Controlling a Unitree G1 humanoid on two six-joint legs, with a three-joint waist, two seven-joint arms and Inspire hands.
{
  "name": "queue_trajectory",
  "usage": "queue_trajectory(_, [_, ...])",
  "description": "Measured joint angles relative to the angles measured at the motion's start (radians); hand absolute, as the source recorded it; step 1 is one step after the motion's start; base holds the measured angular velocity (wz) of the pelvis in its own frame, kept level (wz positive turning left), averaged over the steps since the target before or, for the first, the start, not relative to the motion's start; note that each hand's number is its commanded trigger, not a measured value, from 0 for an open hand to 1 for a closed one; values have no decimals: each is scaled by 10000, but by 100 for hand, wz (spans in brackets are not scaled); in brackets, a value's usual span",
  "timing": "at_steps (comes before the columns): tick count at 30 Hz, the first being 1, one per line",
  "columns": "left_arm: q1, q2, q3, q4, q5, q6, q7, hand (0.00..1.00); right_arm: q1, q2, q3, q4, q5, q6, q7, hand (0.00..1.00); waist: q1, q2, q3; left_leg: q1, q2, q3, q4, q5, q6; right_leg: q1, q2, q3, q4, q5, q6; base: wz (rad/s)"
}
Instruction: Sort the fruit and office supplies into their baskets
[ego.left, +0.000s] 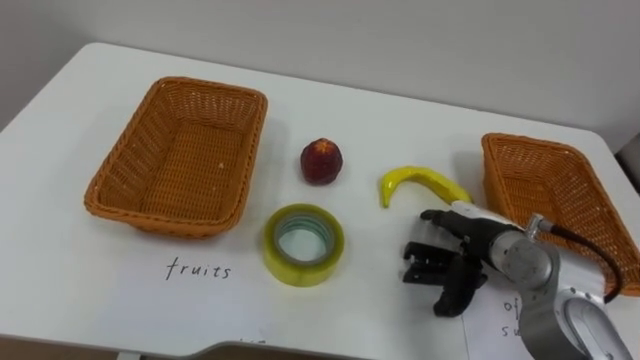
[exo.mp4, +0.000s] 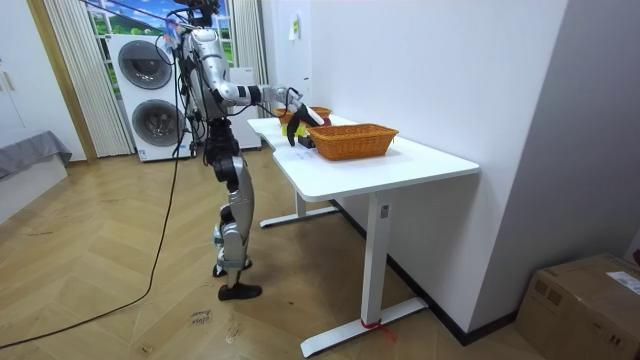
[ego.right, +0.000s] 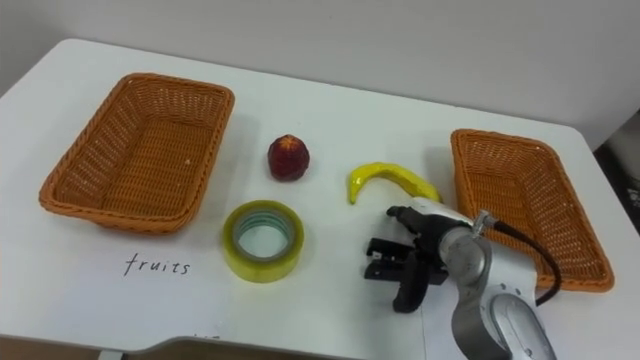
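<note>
Evidently nothing is sorted yet: the banana (ego.left: 420, 182) lies mid-table, the red fruit (ego.left: 321, 160) to its left, the tape roll (ego.left: 303, 243) nearer. Just near of the banana, the right hand (ego.left: 455, 255) rests, fingers spread, empty. Next, it should probably grasp the black stapler for the right basket.

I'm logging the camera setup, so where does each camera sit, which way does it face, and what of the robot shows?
Left eye view: on the robot's head, looking down at the white table, left basket, right basket, banana and tape roll; its right hand shows at lower right.
Right eye view: beside it on the head, same downward look, same right hand.
Room view: standing off in the room, facing the table's side and the whole standing robot.
Shared: both eye views show the same tabletop and hand.
</note>
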Motion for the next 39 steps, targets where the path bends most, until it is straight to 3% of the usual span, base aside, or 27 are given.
queue_trajectory(2, [-48, 5, -19, 217, -2, -13, 13, 0, 18, -9, 103, 12, 3, 2, 0, 87, -1, -11, 1, 0, 1, 0, 0, 1, -1, 0, 0, -13, 0, 1, -1, 0])
queue_trajectory(3, [-66, 23, -22, 282, 1, -22, 26, 0, 6, -12, 127, 13, 2, 3, 0, 100, 4, -15, 1, -2, 1, -6, 1, 2, -3, 1, 0, -21, -1, 1, -1, 0])
queue_trajectory(19, [-352, 114, -301, 775, -1, -39, 200, 0, -110, -34, 288, 525, -440, -27, -1247, 100, 283, -121, -47, -8, 0, -145, -18, 3, -5, 37, 2, -87, -9, 4, -3, 2])
queue_trajectory(33, [-364, 110, -389, 715, 3, -67, 297, 0, -170, -48, 251, 597, 22, -226, -1641, 100, 265, -157, -31, -10, -4, -131, -14, 17, -27, 27, 16, 2, -13, 4, -3, 0])
queue_trajectory(39, [-357, 68, -219, 539, 5, -191, 312, 0, 260, -54, 96, -122, 36, -330, -1593, 100, 223, -115, -5, -25, 2, -128, -43, 20, -31, -5, 35, 32, -20, 4, -3, 0])
